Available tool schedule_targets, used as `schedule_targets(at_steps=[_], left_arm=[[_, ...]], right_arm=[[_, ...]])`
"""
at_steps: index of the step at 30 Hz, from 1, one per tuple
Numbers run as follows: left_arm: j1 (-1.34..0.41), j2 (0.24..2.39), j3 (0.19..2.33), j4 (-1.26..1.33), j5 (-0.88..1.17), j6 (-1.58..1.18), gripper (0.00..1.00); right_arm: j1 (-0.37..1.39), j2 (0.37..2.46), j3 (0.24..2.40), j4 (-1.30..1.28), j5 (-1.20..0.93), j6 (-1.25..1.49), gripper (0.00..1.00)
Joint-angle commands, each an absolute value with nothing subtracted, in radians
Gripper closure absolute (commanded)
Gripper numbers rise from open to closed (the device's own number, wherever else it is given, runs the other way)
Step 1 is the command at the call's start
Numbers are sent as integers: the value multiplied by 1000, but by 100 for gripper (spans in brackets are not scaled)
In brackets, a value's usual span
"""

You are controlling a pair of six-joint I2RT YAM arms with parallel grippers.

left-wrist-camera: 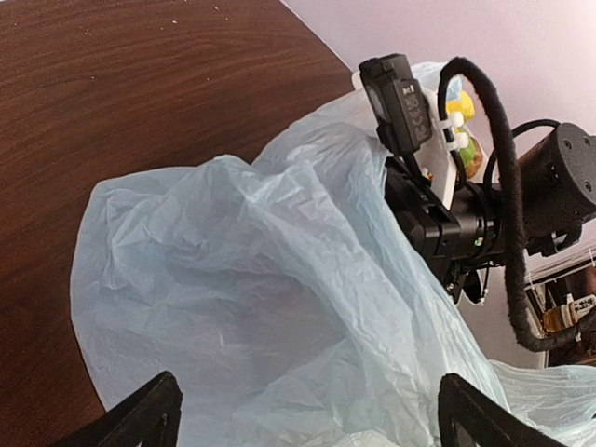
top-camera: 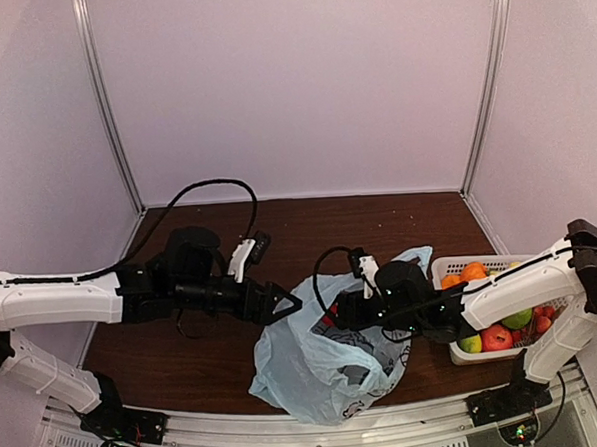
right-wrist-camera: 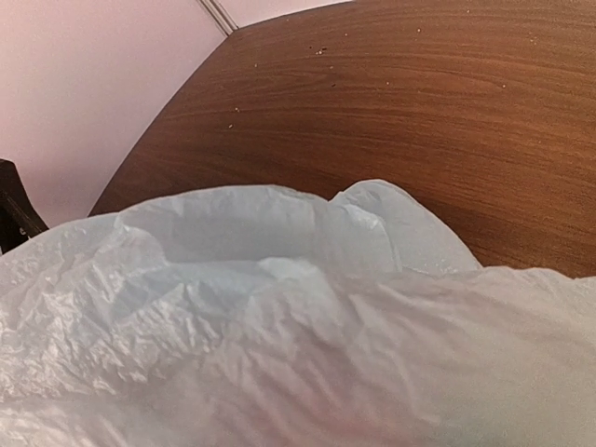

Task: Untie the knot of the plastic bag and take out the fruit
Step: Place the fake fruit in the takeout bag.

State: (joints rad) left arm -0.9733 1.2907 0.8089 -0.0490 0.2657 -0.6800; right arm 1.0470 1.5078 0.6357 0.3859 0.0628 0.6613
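Left gripper [top-camera: 283,304]: jaws are spread wide and hold nothing. They stand at the left top fold of the bag, and in the left wrist view the plastic lies between the two fingertips. I judge it is placed so to pinch this fold and keep the mouth open.
Right gripper [top-camera: 341,316]: it is pushed against the bag's mouth from the right. The plastic covers its fingers, so I cannot tell if they grasp something.
Plastic bag [top-camera: 321,367]: it lies crumpled on the table [top-camera: 185,350] between the two arms, near the front edge.
Knot: it is not visible in any view. The top looks loose, so it is perhaps undone already.
Fruit: oranges [top-camera: 471,271] lie in the basket [top-camera: 443,268] at the right. Something red shows in the bag's mouth; what else is inside the bag is hidden.
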Motion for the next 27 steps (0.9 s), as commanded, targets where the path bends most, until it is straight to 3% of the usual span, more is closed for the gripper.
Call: schedule_targets(at_steps=[1, 4, 6, 11, 13, 14, 23, 27], left_arm=[[-984, 1344, 815, 55, 315, -701, 2], [-996, 1393, 840, 73, 319, -698, 2], [-1000, 1420, 841, 93, 330, -704, 11], [-1001, 1440, 821, 89, 271, -732, 73], [-998, 1430, 812, 60, 208, -734, 94], [-992, 1424, 805, 53, 187, -737, 100], [-901, 1445, 726, 56, 70, -653, 100], [-892, 1467, 739, 63, 76, -585, 100]], right_arm=[[1042, 1501, 650, 362, 35, 650, 50], [1043, 1510, 659, 350, 23, 645, 50], [1043, 1505, 665, 341, 15, 641, 49], [1044, 1461, 669, 283, 3, 612, 47], [1045, 1445, 671, 226, 3, 593, 47], [1048, 1438, 672, 197, 10, 582, 47], [1104, 1416, 642, 43, 114, 551, 45], [1119, 1394, 624, 63, 130, 581, 27]])
